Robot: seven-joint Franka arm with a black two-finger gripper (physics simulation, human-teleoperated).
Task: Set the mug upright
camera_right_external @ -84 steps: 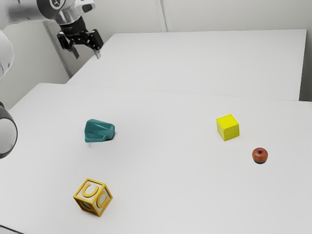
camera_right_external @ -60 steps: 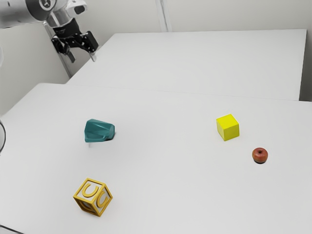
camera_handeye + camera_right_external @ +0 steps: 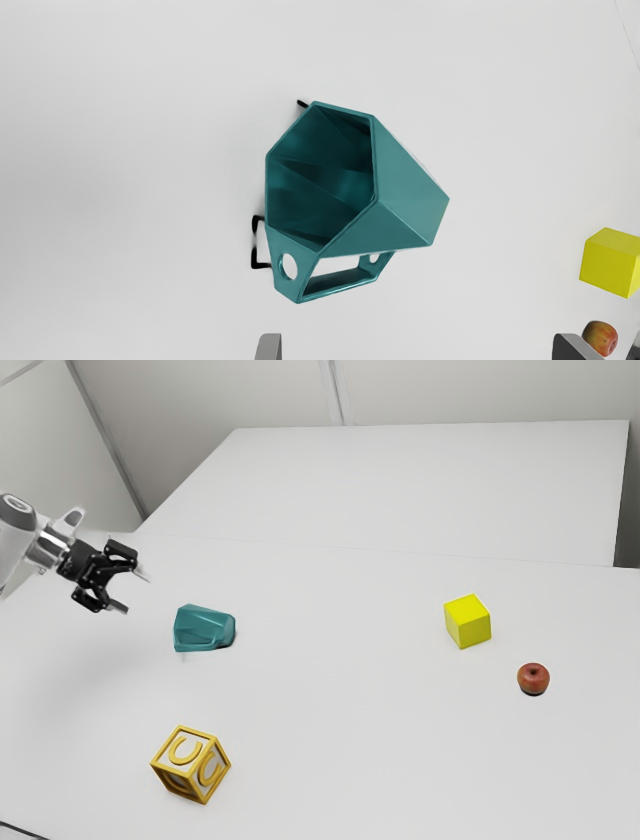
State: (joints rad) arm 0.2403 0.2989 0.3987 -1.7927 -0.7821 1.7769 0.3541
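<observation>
The pincer (image 3: 134, 592) hangs in the air near the mug, its fingers (image 3: 268, 347) spread wide with nothing between them. Next comes the mug (image 3: 205, 628), on its side on the tabletop (image 3: 345, 745), its mouth (image 3: 320, 175) turned toward the pincer's side and its narrower base (image 3: 440, 222) toward the exterior view's right. It still needs righting.

The fingers stand apart roughly along the mug's length, so I'd turn the hand to close across the body, clear of the handle (image 3: 342, 281). The sloping facets could let it slip; a square, even squeeze should help. Then lift enough for the base to swing under, tip the mouth upward, and let go only once the base sits flat.

Farther off are the letter block (image 3: 190, 765), the yellow cube (image 3: 468, 622) and, beyond, the apple (image 3: 533, 679), all well apart from the mug.
</observation>
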